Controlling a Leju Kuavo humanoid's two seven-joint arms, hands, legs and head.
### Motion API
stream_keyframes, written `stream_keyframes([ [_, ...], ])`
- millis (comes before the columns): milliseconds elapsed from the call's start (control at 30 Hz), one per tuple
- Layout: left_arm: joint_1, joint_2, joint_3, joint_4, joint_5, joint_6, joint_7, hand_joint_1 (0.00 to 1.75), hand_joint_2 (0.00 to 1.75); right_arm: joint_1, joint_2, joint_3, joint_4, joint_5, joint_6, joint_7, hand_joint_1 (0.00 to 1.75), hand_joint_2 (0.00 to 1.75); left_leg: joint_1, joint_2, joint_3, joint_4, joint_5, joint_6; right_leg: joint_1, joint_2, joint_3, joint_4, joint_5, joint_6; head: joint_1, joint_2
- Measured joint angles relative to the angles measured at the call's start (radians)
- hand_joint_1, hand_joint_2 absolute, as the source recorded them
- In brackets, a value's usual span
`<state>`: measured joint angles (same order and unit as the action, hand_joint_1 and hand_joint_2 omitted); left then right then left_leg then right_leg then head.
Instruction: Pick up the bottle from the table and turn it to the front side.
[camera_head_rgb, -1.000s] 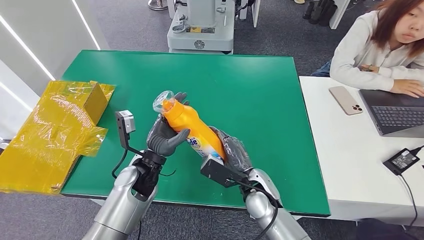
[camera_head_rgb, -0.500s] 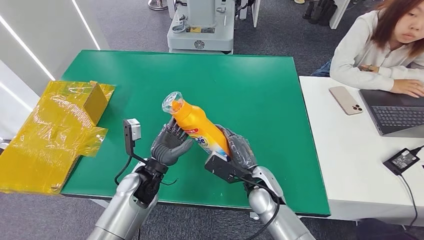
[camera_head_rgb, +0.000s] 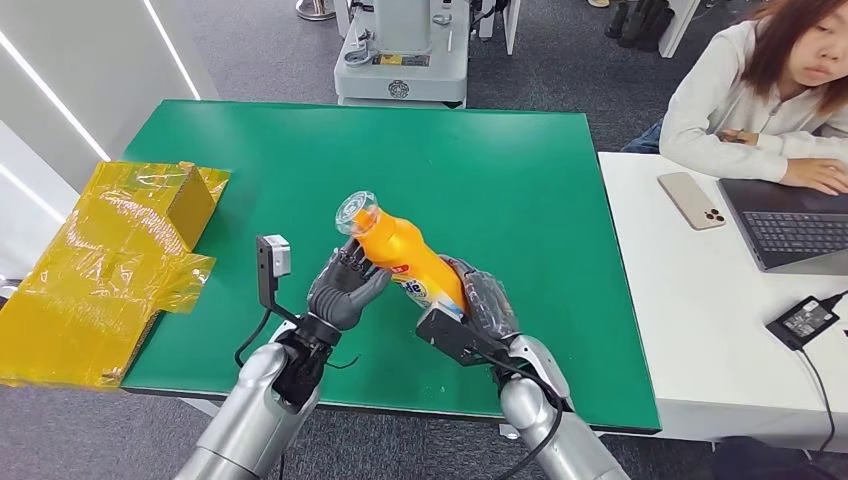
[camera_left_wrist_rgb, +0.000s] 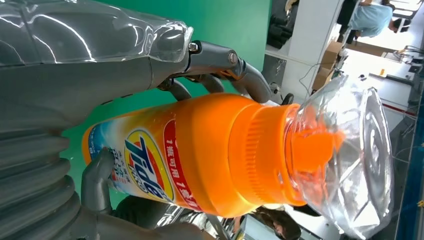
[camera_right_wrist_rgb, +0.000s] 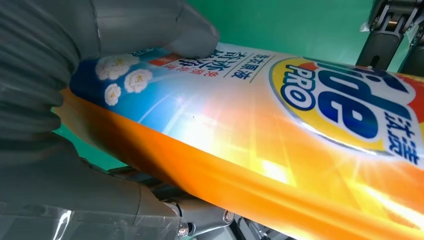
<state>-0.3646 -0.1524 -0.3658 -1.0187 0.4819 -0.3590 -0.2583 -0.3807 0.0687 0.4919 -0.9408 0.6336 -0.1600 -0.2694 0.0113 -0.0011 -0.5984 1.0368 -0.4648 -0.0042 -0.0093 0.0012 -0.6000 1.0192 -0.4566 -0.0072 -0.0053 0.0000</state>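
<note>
Mid-reorient, by my read: Tide detergent bottle (camera_head_rgb: 405, 262) is off the green table (camera_head_rgb: 520, 180), held tilted at centre frame in the head view, clear cap (camera_head_rgb: 356, 212) pointing up-left, base down-right.

Right hand (camera_head_rgb: 482, 302) wraps the lower body of the bottle, thumb pressed on the label edge in the right wrist view. Left hand (camera_head_rgb: 345, 285) sits on the bottle's left flank just below the shoulder, fingers (camera_left_wrist_rgb: 222, 60) fairly straight against the orange body, so only the right hand is gripping.

The label logo faces up toward the head camera, partly covered.

Next move likely: roll the bottle about its long axis until the label faces squarely front, with the right hand carrying the weight.
</note>
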Motion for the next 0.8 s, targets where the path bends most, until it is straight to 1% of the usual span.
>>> stream_keyframes([
  [67,-0.005,-0.005,0.0,0.01,0.002,-0.004,0.001,0.28,1.75,-0.001,0.0,-0.001,0.004,0.003,0.0,-0.001,1.75,1.75,0.0,0.0,0.0,0.0,0.0,0.0,0.0,0.0,0.0,0.0,0.0,0.0,0.0,0.0],
  [133,-0.011,-0.011,0.0,0.022,0.005,-0.011,0.0,0.3,1.75,-0.001,0.0,-0.003,0.01,0.005,0.0,-0.003,1.75,1.75,0.0,0.0,0.0,0.0,0.0,0.0,0.0,0.0,0.0,0.0,0.0,0.0,0.0,0.0],
  [267,-0.022,-0.024,0.0,0.043,0.006,-0.016,-0.002,0.5,1.75,-0.001,0.0,-0.008,0.019,0.005,0.0,-0.003,1.75,1.75,0.0,0.0,0.0,0.0,0.0,0.0,0.0,0.0,0.0,0.0,0.0,0.0,0.0,0.0],
  [300,-0.025,-0.026,0.0,0.047,0.006,-0.015,-0.002,0.48,1.75,-0.001,0.0,-0.011,0.02,0.005,0.0,-0.003,1.75,1.75,0.0,0.0,0.0,0.0,0.0,0.0,0.0,0.0,0.0,0.0,0.0,0.0,0.0,0.0],
  [400,-0.032,-0.033,0.0,0.059,0.003,-0.008,-0.002,0.35,1.75,0.0,0.0,-0.018,0.024,0.003,-0.002,-0.001,1.75,1.75,0.0,0.0,0.0,0.0,0.0,0.0,0.0,0.0,0.0,0.0,0.0,0.0,0.0,0.0],
  [467,-0.037,-0.039,-0.001,0.065,-0.004,0.001,-0.002,0.34,1.75,0.002,0.0,-0.021,0.026,-0.001,-0.007,0.0,1.75,1.75,0.0,0.0,0.0,0.0,0.0,0.0,0.0,0.0,0.0,0.0,0.0,0.0,0.0,0.0],
  [500,-0.038,-0.041,-0.002,0.067,-0.009,0.006,-0.002,0.31,1.75,0.004,0.0,-0.023,0.026,-0.003,-0.011,0.0,1.75,1.75,0.0,0.0,0.0,0.0,0.0,0.0,0.0,0.0,0.0,0.0,0.0,0.0,0.0,0.0],
  [600,-0.04,-0.045,-0.007,0.07,-0.024,0.02,-0.007,0.05,1.75,0.012,0.0,-0.025,0.026,-0.005,-0.022,0.0,1.75,1.75,0.0,0.0,0.0,0.0,0.0,0.0,0.0,0.0,0.0,0.0,0.0,0.0,0.0,0.0],
  [633,-0.04,-0.045,-0.01,0.07,-0.031,0.026,-0.012,0.0,1.75,0.015,0.0,-0.026,0.026,-0.006,-0.026,0.0,1.75,1.75,0.0,0.0,0.0,0.0,0.0,0.0,0.0,0.0,0.0,0.0,0.0,0.0,0.0,0.0],
  [800,-0.041,-0.054,-0.021,0.07,-0.068,0.067,-0.034,0.0,1.75,0.035,0.0,-0.031,0.002,-0.035,-0.057,-0.006,1.75,1.75,0.0,0.0,0.0,0.0,0.0,0.0,0.0,0.0,0.0,0.0,0.0,0.0,0.0,0.0],
])
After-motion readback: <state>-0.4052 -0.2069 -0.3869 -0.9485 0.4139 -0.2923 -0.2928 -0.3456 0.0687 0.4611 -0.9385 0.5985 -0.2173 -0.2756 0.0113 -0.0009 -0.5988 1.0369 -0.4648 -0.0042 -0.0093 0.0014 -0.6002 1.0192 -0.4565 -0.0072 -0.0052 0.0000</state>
